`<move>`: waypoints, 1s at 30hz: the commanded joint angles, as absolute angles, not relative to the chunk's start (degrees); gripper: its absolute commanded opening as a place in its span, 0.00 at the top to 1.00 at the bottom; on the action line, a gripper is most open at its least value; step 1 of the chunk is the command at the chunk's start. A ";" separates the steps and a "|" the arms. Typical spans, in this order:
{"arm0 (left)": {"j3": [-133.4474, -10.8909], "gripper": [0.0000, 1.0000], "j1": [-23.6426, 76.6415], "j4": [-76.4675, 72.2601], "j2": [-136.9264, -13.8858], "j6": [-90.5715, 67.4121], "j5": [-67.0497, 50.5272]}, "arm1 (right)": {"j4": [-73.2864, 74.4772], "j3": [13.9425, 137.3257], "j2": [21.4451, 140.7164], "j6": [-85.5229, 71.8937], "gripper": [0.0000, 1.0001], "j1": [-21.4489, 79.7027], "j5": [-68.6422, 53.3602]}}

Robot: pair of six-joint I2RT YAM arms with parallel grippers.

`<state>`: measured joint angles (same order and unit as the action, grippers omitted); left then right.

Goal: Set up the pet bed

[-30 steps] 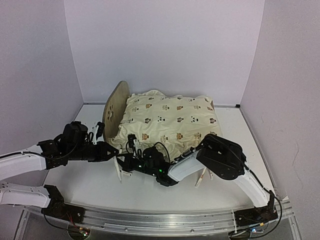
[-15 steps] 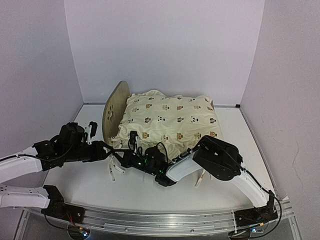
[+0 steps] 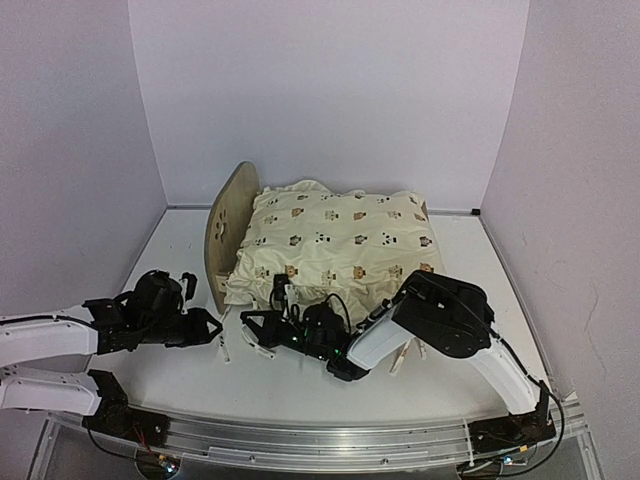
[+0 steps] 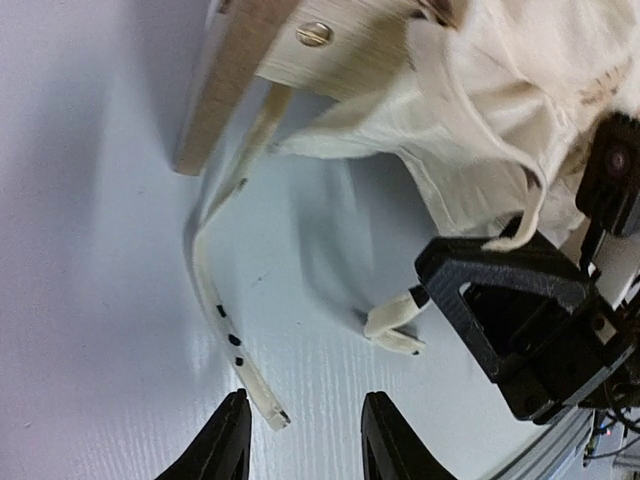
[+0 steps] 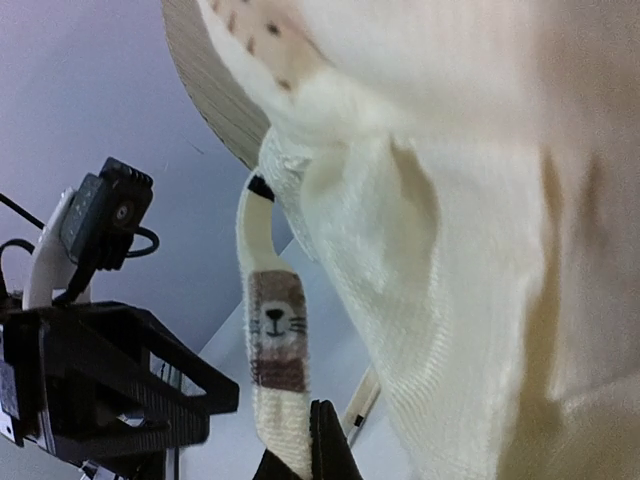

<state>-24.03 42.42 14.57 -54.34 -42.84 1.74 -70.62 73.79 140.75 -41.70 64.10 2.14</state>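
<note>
Top external view: the pet bed [image 3: 222, 232] stands toward the back of the white table [image 3: 490, 300], its arched wooden headboard upright on the left, and a cream animal-print cushion [image 3: 340, 240] lies over it, covering the frame almost fully. Both arms reach in low to the bed's near left corner, the left gripper [image 3: 213, 326] coming from the left and the right gripper [image 3: 248, 333] from the right, their tips near each other just in front of the cushion's hanging edge. Seen from the right wrist, that gripper's fingertips are pinched together on a cream tie strap [image 5: 275, 330] with a small cat face printed on it; the strap runs from the cushion's corner down into the grip, beside the curved wooden edge of the headboard. Seen from the left wrist, the left gripper's two black fingers [image 4: 225, 445] stand apart with nothing clamped between them. A second cream strap [image 4: 212, 300] with dark dots curves across the table from under the wooden frame, and its loose end lies in the gap between those fingers.
</note>
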 commanded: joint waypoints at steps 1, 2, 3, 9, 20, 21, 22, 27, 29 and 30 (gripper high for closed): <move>-20.46 0.61 42.62 2.06 -51.72 -37.44 -10.11 | -70.18 75.01 135.10 -40.50 1.00 63.75 2.72; -19.24 0.61 42.63 0.48 -50.80 -36.36 -12.20 | -69.87 75.20 135.03 -40.50 1.00 63.75 2.72; -18.50 0.59 42.64 -1.25 -50.31 -35.32 -13.22 | -69.56 75.38 134.89 -40.53 1.00 63.77 2.81; -18.29 0.56 42.63 -6.23 -55.38 -32.35 -13.55 | -68.07 75.76 133.59 -42.74 1.00 63.70 2.91; -21.22 0.55 42.63 -18.67 -68.77 -32.03 -10.31 | -67.27 75.39 132.19 -45.12 1.00 63.72 2.50; -21.62 0.55 42.63 -19.14 -69.72 -32.02 -9.65 | -67.24 75.39 132.20 -45.31 1.00 63.66 2.45; -22.28 0.57 42.63 -19.24 -70.80 -31.97 -8.76 | -67.24 75.34 132.23 -45.47 1.00 63.69 2.41; -24.29 0.81 42.63 -19.27 -73.99 -31.57 -4.31 | -67.22 74.03 131.48 -46.24 1.00 63.66 2.57; -24.76 0.93 42.65 -18.18 -74.09 -31.72 -2.02 | -67.24 72.98 130.84 -46.28 1.00 63.68 2.81; -24.92 0.97 42.68 -17.45 -73.80 -31.74 -0.88 | -67.24 72.37 130.50 -46.23 1.00 63.69 2.94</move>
